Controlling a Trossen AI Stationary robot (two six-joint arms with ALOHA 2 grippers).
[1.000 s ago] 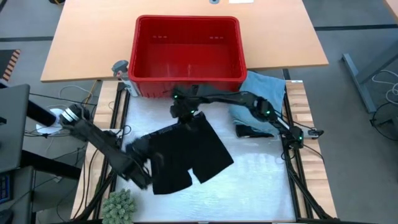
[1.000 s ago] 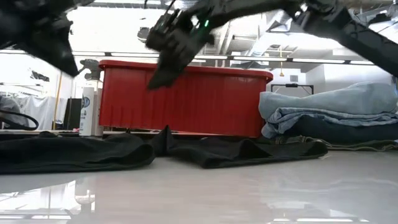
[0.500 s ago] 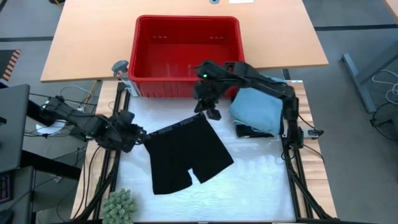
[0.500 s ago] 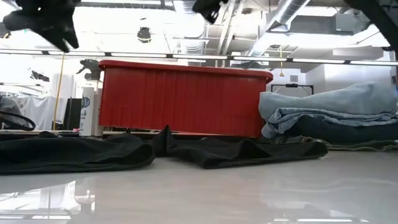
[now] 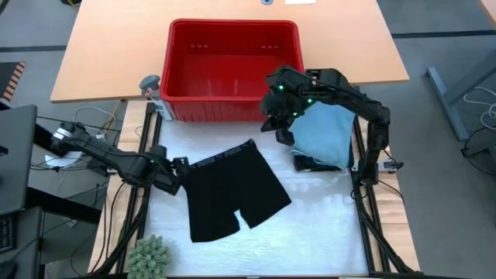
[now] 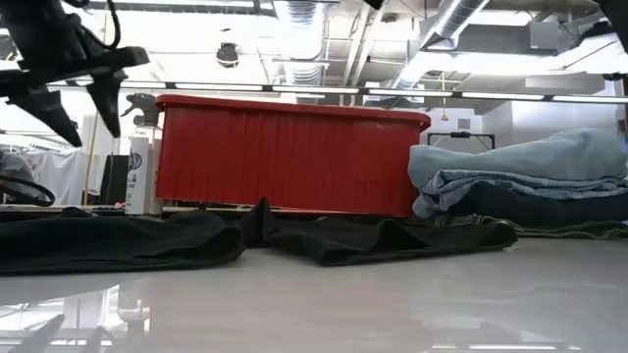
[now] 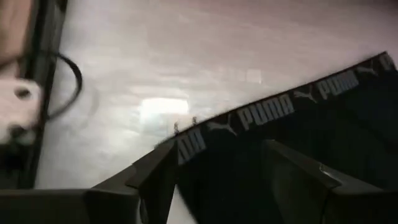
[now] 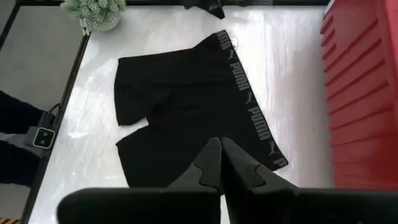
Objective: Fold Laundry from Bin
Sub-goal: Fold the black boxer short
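Shorts just beside left tool

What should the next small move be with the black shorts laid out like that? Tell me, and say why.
Probably lower the left end effector onto the waistband corner of the black shorts and close. They lie spread flat, unfolded, and its fingers stand open just above that corner. The right end effector is shut, up near the red bin, holding nothing.
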